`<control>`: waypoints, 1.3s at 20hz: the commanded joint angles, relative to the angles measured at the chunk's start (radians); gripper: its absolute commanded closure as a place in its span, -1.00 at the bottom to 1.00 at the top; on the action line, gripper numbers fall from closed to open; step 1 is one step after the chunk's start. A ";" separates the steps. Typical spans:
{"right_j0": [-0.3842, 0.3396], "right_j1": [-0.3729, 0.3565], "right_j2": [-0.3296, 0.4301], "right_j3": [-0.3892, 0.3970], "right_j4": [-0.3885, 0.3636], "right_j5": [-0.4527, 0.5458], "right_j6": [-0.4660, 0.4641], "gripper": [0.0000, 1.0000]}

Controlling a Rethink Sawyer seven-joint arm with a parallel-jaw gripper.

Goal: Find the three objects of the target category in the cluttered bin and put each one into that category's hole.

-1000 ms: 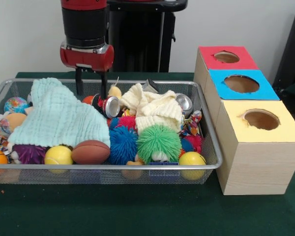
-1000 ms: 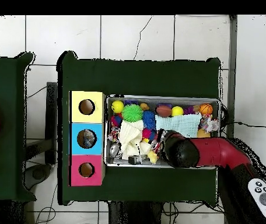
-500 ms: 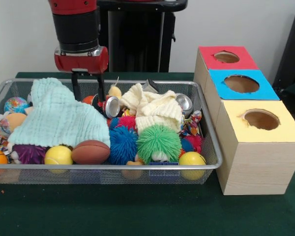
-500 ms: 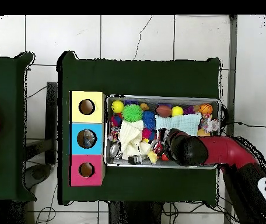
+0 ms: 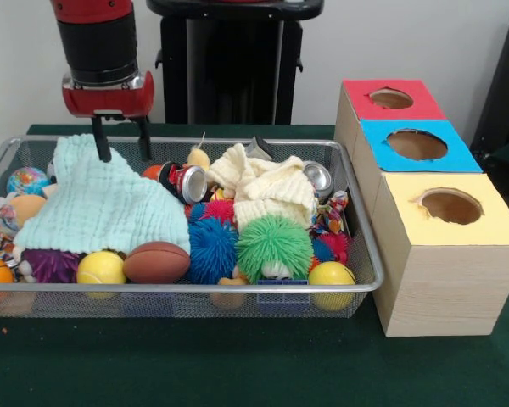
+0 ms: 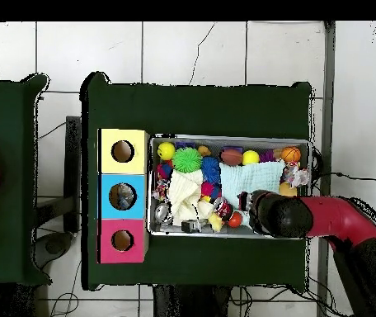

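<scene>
While gripper hangs open, empty, soda can lies beside it.

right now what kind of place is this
Probably a robot lab test bench: a green-clothed table holding a wire bin of toys, colour-topped sorting boxes with holes, and a tiled floor.

Shiny wire-mesh metal for the bin, soft waffled cloth on the mint towel, chunky cream knit beside it, a glossy metal can, spiky rubbery green ball, pale wood-grain boxes, matt green felt surface.
</scene>
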 commanded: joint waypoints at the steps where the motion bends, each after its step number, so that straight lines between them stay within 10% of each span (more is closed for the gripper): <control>1: -0.015 0.006 0.075 -0.098 -0.051 0.130 -0.346 -1.00; 11: -0.005 -0.063 0.049 -0.083 -0.082 0.089 -0.311 -1.00; 26: -0.009 0.046 0.013 -0.190 -0.237 0.031 -0.323 -1.00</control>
